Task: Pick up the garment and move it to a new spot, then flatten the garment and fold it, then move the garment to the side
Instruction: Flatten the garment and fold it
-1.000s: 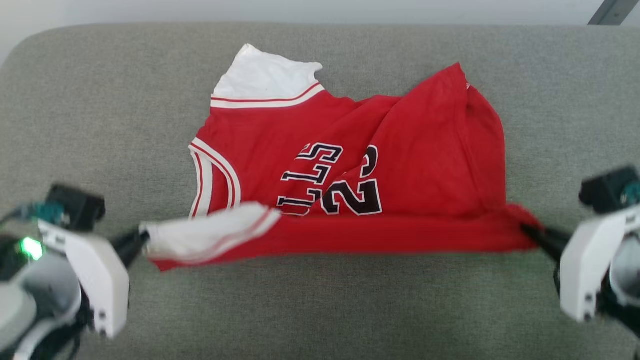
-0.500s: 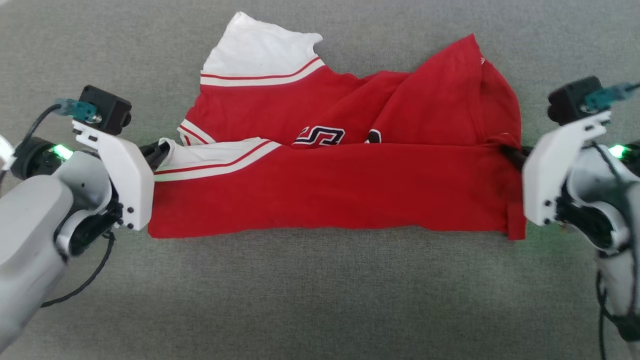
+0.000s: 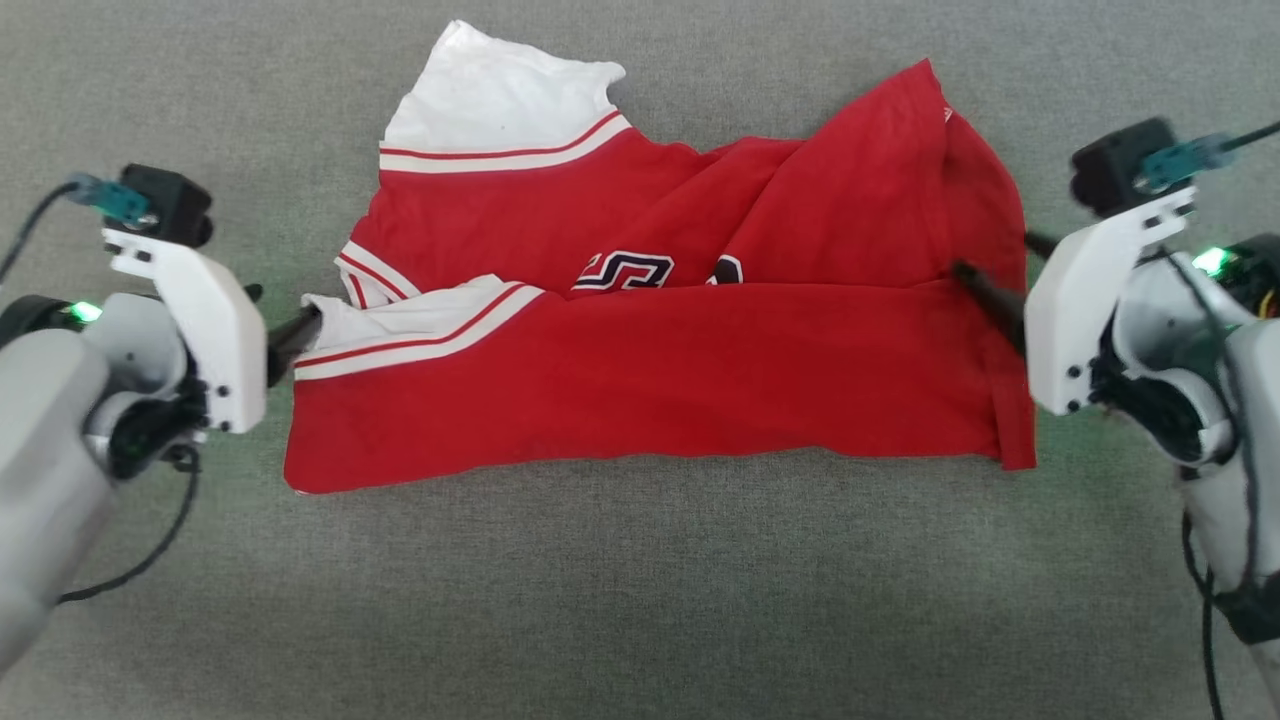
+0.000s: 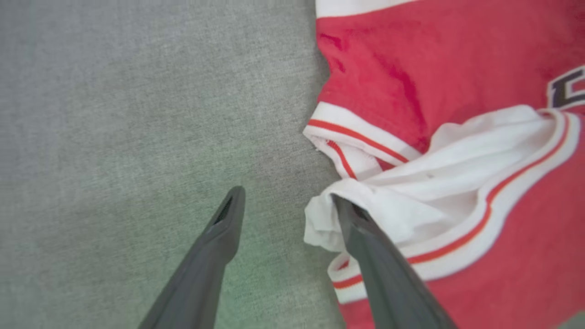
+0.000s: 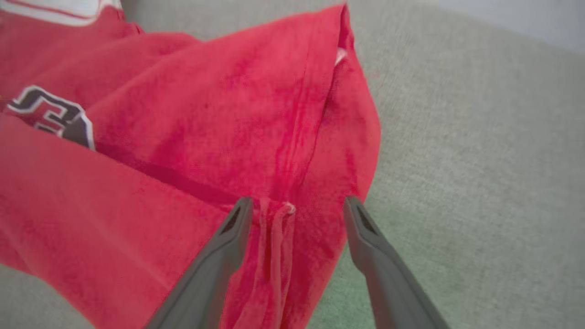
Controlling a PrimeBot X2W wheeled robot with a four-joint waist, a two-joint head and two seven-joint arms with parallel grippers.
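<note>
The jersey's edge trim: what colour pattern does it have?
The jersey's trim is white with a thin red stripe, clearest in the left wrist view.

Bright, flat, even light here, barely a shadown anywhere. A green glow tints the grey fabric surface (image 3: 640, 600) just under the left hand (image 3: 282, 308) and beside the right hand (image 3: 995, 253). The wrist views are soft, with the fingers (image 4: 212, 256) smeared close up and the edges bowed.

The folded-over red part of the garment (image 3: 640, 380) hides most of the lettering (image 3: 625, 272), so it cannot be read. In the head view, the left white cover (image 3: 210, 330) hides most of the left gripper (image 3: 280, 312) fingers (image 3: 290, 340). The right white cover (image 3: 1085, 300) hides most of the right gripper (image 3: 995, 258) fingers (image 3: 985, 295).
</note>
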